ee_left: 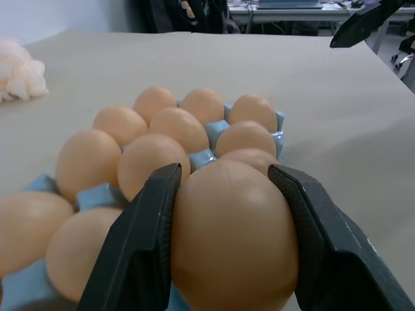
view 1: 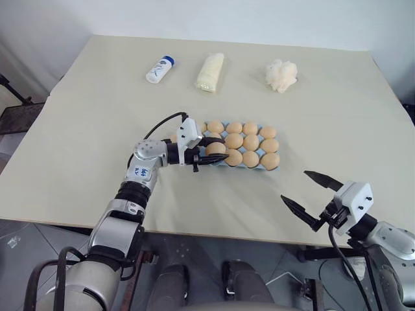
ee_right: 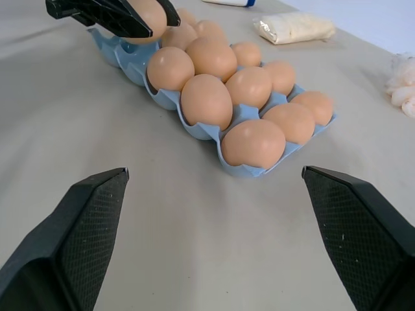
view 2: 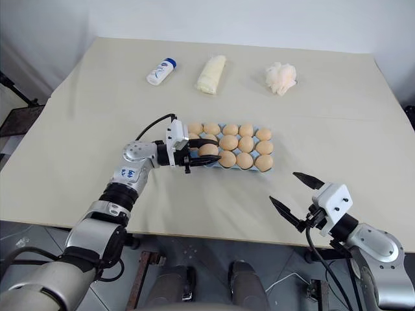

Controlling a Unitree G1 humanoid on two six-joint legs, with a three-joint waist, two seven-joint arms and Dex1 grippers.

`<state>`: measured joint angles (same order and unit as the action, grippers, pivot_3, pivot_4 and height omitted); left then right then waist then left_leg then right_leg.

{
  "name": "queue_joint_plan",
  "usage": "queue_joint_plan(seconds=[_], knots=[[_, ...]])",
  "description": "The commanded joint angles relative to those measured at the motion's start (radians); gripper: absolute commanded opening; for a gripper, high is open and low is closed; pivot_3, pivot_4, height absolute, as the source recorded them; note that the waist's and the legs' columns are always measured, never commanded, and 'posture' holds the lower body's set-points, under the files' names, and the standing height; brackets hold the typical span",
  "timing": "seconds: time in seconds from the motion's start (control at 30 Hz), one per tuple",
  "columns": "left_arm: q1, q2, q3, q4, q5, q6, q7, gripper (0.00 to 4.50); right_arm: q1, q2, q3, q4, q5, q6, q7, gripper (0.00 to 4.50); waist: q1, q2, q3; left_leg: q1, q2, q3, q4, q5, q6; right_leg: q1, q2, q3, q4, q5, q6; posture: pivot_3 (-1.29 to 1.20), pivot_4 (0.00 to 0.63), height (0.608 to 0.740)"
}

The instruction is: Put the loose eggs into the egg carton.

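A: Where's the egg carton (view 1: 275,167)?

B: Mid-table, its long axis running across me, nearly full.

A: And your grippers?

B: My left gripper (view 1: 209,153) clamps 1 egg (ee_left: 233,240) over the carton's left end, above the last free cup. My right gripper (view 1: 308,192) hangs wide open and empty, well apart near the table edge.

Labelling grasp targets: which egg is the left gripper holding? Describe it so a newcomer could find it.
Find the light-blue egg carton in the middle of the table. At its end nearest the robot's left arm, the left gripper is shut on one tan egg. Unlike its neighbours, it sits between two black fingers.
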<state>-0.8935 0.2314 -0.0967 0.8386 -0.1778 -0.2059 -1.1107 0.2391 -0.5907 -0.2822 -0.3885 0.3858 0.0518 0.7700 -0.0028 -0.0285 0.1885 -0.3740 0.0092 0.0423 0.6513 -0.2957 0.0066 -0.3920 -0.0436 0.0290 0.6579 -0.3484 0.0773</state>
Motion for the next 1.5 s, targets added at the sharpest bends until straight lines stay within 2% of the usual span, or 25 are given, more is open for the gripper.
queue_joint_plan(seconds=[0.03, 0.07, 0.1, 0.23, 0.47, 0.6, 0.8, 0.9, 1.23, 1.33, 1.43, 1.5], knots=[[-0.025, -0.019, 0.008, 0.019, 0.012, -0.018, 0.018, 2.12, 0.009, 0.010, -0.009, -0.042, 0.015, -0.007, -0.013, 4.50, 0.000, 0.000, 0.000, 0.000, 0.000, 0.000, 0.000, 0.000, 0.000, 0.000, 0.000, 0.000, 0.000, 0.000, 0.000, 0.00, 0.150, 0.740], [-0.023, -0.021, 0.008, 0.014, 0.011, -0.011, 0.014, 2.12, 0.010, 0.015, -0.002, -0.041, 0.012, -0.011, -0.013, 4.50, 0.000, 0.000, 0.000, 0.000, 0.000, 0.000, 0.000, 0.000, 0.000, 0.000, 0.000, 0.000, 0.000, 0.000, 0.000, 0.00, 0.150, 0.740], [-0.019, -0.014, 0.017, 0.002, 0.010, -0.017, 0.024, 2.57, 0.009, 0.020, 0.005, -0.036, 0.009, -0.019, -0.011, 4.50, 0.000, 0.000, 0.000, 0.000, 0.000, 0.000, 0.000, 0.000, 0.000, 0.000, 0.000, 0.000, 0.000, 0.000, 0.000, 0.00, 0.150, 0.740], [-0.009, 0.041, 0.063, -0.029, -0.013, -0.046, 0.028, 3.69, -0.006, 0.023, 0.018, -0.007, 0.000, -0.040, 0.001, 4.50, -0.005, 0.000, 0.000, 0.000, 0.000, 0.000, 0.000, 0.000, 0.000, 0.000, 0.000, 0.001, 0.000, 0.000, 0.000, 0.00, 0.150, 0.740], [0.063, 0.174, 0.161, -0.106, -0.090, 0.012, -0.029, 3.69, -0.052, 0.009, 0.033, 0.024, 0.011, -0.046, 0.038, 4.50, -0.007, 0.000, 0.000, 0.001, 0.000, 0.000, 0.000, 0.000, 0.000, 0.000, 0.000, 0.000, 0.001, 0.000, 0.000, 0.00, 0.150, 0.740], [0.181, 0.270, 0.222, -0.206, -0.125, 0.051, -0.031, 4.48, -0.127, 0.001, 0.056, 0.035, 0.028, -0.019, 0.055, 4.50, -0.019, 0.000, 0.000, 0.001, 0.000, 0.000, 0.000, 0.000, 0.000, 0.000, -0.001, 0.001, 0.001, 0.000, 0.000, 0.00, 0.150, 0.740], [0.356, 0.384, 0.310, -0.313, -0.134, 0.063, 0.026, 4.48, -0.229, -0.006, 0.088, 0.064, 0.034, 0.020, 0.070, 4.50, -0.024, 0.000, 0.000, 0.001, 0.001, -0.002, -0.001, 0.000, 0.000, 0.000, -0.002, -0.001, 0.001, 0.000, 0.000, 0.00, 0.150, 0.740], [0.409, 0.410, 0.340, -0.343, -0.150, 0.091, 0.044, 4.48, -0.258, -0.006, 0.100, 0.084, 0.035, 0.024, 0.089, 4.50, -0.025, 0.000, 0.000, 0.001, 0.000, -0.002, -0.001, 0.000, 0.000, 0.000, -0.002, -0.001, 0.000, 0.000, 0.000, 0.00, 0.150, 0.740], [0.499, 0.398, 0.334, -0.442, -0.142, 0.127, 0.115, 4.48, -0.307, -0.001, 0.123, 0.135, 0.025, 0.010, 0.124, 4.50, -0.024, 0.000, 0.000, 0.000, 0.000, -0.002, -0.003, 0.000, 0.000, 0.000, -0.003, -0.002, -0.001, 0.000, -0.001, 0.00, 0.150, 0.740], [0.473, 0.380, 0.312, -0.424, -0.122, 0.130, 0.148, 4.48, -0.312, 0.000, 0.125, 0.143, 0.021, 0.006, 0.128, 4.50, -0.024, 0.000, 0.000, 0.000, 0.000, -0.002, -0.003, 0.000, 0.000, 0.000, -0.003, -0.002, -0.001, 0.000, -0.001, 0.00, 0.150, 0.740], [0.318, 0.302, 0.238, -0.269, -0.033, 0.096, 0.240, 4.48, -0.315, 0.005, 0.130, 0.136, 0.017, 0.008, 0.120, 4.50, -0.008, 0.000, 0.000, 0.000, 0.000, -0.003, -0.002, 0.000, 0.000, 0.000, -0.003, -0.003, -0.001, 0.000, -0.001, 0.00, 0.150, 0.740], [0.242, 0.261, 0.200, -0.175, 0.001, 0.073, 0.240, 4.48, -0.315, 0.006, 0.133, 0.125, 0.014, 0.011, 0.112, 4.50, 0.001, 0.000, 0.000, -0.001, 0.000, -0.003, 0.001, 0.001, 0.001, 0.001, -0.003, -0.004, 0.000, 0.001, -0.001, 0.00, 0.150, 0.740]])
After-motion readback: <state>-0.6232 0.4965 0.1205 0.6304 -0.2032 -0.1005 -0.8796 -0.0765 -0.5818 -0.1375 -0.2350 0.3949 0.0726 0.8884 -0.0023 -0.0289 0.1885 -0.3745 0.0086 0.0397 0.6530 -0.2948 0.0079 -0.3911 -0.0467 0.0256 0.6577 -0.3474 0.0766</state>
